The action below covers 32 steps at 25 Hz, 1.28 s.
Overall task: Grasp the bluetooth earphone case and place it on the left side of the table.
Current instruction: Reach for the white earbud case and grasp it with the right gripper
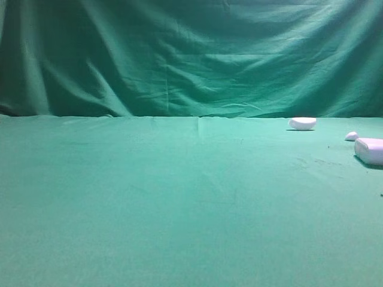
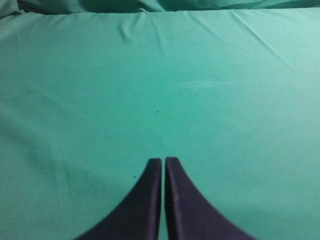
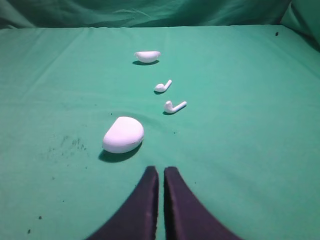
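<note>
The bluetooth earphone case (image 3: 123, 134) is a smooth white pebble shape lying on the green cloth; in the exterior view the case (image 1: 370, 150) sits at the far right edge, partly cut off. My right gripper (image 3: 160, 171) is shut and empty, a little in front of the case and to its right, not touching it. My left gripper (image 2: 163, 161) is shut over bare green cloth with nothing between its fingers. Neither gripper shows in the exterior view.
A smaller white half-oval piece (image 3: 147, 56) (image 1: 302, 123) lies farther back. Two white earbuds (image 3: 162, 86) (image 3: 174, 106) lie between it and the case; a small white bit (image 1: 351, 136) shows in the exterior view. A green backdrop (image 1: 191, 54) hangs behind the table.
</note>
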Tool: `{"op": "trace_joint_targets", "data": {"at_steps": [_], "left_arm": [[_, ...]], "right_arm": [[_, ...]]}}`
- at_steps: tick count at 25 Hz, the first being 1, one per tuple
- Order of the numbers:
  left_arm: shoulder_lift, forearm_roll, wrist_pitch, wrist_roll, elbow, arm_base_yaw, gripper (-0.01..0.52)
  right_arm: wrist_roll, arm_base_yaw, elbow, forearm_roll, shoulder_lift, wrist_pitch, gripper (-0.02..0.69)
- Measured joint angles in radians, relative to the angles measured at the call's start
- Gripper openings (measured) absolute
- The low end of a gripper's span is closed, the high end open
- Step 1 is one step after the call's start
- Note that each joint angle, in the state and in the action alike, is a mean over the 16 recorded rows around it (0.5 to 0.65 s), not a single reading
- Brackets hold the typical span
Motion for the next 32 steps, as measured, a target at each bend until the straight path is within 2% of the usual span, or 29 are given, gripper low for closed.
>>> {"op": "trace_joint_targets", "data": {"at_steps": [24, 28, 32], "left_arm": [[0.0, 0.0, 0.0, 0.0, 0.0, 0.0, 0.0], [0.0, 0.0, 0.0, 0.0, 0.0, 0.0, 0.0], [0.0, 0.0, 0.0, 0.0, 0.0, 0.0, 0.0]], "right_arm": [[-0.018, 0.0, 0.001, -0.049, 0.0, -0.007, 0.0], [-0.024, 0.0, 0.002, -0.096, 0.0, -0.07, 0.0], [-0.009, 0.0, 0.002, -0.133, 0.0, -0.207, 0.0]]}}
